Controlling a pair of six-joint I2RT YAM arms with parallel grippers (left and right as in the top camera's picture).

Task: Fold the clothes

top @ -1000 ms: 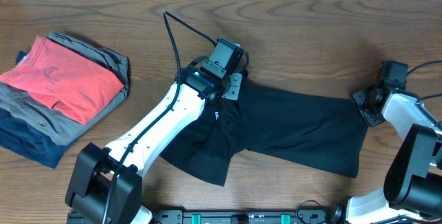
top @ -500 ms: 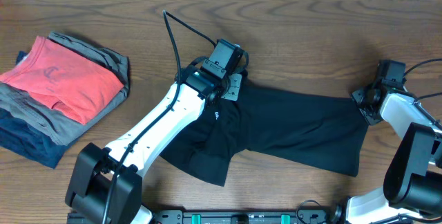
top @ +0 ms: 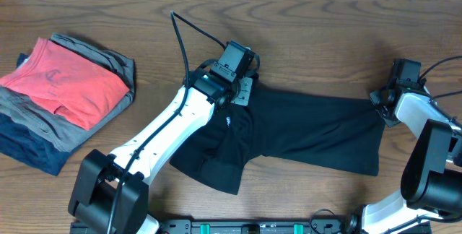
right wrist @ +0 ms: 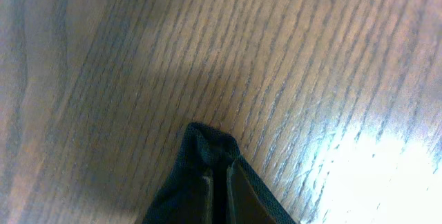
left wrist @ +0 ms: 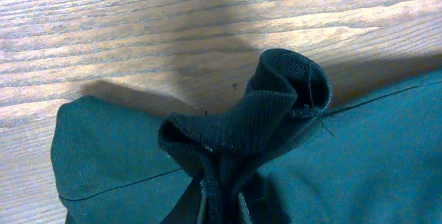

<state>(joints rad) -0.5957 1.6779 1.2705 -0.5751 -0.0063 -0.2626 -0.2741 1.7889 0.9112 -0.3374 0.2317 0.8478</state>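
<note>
2 grips on black shirt (top: 310, 133): left hand (left wrist: 222, 198), right hand (right wrist: 219, 186).

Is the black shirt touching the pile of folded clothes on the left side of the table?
No, bare table shows between the black shirt and the folded pile in the overhead view.

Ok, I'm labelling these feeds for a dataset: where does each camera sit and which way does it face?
Overhead: fixed above the table, facing straight down; both arms show, the black shirt between them, a folded stack at picture-left.
Left wrist: on the left arm, looking along the left gripper at the shirt's bunched collar.
Right wrist: on the right arm, looking along the right gripper at a pinched shirt corner on bare wood.
Shared: all three show the shirt and the table.
</note>
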